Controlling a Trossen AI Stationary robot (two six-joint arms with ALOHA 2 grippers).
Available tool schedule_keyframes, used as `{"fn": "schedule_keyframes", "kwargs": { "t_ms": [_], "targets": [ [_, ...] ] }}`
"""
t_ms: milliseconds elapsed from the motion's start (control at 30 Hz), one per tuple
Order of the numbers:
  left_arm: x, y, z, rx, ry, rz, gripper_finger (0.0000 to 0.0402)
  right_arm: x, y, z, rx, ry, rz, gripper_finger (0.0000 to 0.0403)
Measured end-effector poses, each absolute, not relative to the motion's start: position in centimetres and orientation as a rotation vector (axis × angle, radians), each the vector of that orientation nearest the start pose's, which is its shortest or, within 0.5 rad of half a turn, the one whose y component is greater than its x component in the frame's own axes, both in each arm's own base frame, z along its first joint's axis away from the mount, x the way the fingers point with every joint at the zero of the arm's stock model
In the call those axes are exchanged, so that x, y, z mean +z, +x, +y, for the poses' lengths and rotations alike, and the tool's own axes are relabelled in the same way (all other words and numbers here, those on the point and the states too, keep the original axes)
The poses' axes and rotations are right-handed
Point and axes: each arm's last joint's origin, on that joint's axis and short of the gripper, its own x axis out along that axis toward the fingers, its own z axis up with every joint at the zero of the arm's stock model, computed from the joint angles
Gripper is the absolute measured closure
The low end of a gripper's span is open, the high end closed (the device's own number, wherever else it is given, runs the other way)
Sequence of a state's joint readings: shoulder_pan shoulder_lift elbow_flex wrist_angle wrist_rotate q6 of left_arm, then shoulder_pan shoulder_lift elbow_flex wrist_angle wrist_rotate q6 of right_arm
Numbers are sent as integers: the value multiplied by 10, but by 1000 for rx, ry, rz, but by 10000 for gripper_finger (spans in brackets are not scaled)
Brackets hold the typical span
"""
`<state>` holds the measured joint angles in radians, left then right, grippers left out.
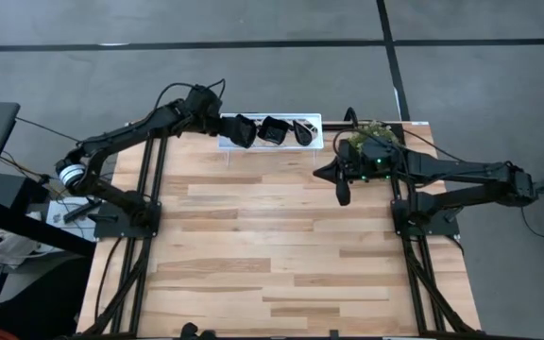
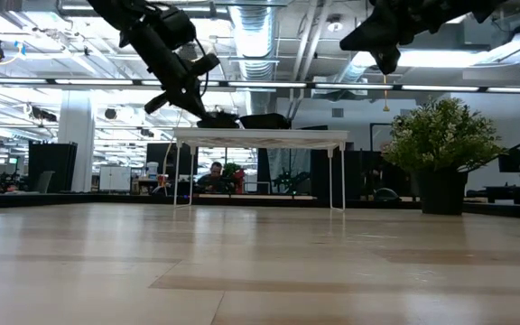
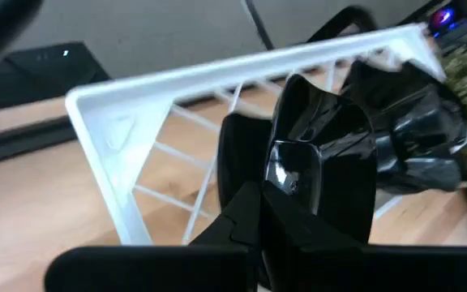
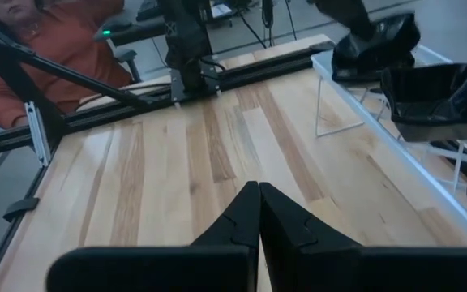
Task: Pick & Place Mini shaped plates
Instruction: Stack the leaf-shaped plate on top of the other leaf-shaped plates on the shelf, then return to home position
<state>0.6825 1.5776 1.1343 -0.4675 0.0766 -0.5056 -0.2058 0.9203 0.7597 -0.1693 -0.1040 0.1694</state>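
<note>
We note the small black plates (image 1: 274,130) sit on the white rack (image 1: 315,144) at the worktop's (image 1: 272,246) far edge, glossy, rigid, likely light, slippery and chippable, best pinched at a rim; left fingers (image 3: 259,212) clenched by one plate, right fingers (image 4: 259,212) clenched, empty.

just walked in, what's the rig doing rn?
Pick and place of mini shaped plates. The left end effector is at the white lattice tray on the far edge of the table, shut on a glossy black plate at the tray's left end. Two more black plates sit on the tray beside it. The right end effector is shut and empty, hanging over the bare table near the potted plant.
</note>
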Motion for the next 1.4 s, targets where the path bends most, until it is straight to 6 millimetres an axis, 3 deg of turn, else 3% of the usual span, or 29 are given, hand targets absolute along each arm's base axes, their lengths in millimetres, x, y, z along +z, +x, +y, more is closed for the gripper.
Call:
{"fn": "schedule_keyframes", "kwargs": {
  "t_ms": [500,833,1067,1400],
  "targets": [
    [240,256,204,774,-812,713,394,306,200,-39,-126,219,284,403],
    [241,256,204,770,-804,712,342,306,200,-39,-126,221,281,403],
    [261,248,198,763,-777,648,311,306,200,-39,-126,221,280,403],
    [281,240,189,753,-726,598,307,307,201,-39,-125,219,270,403]
  ]
}}
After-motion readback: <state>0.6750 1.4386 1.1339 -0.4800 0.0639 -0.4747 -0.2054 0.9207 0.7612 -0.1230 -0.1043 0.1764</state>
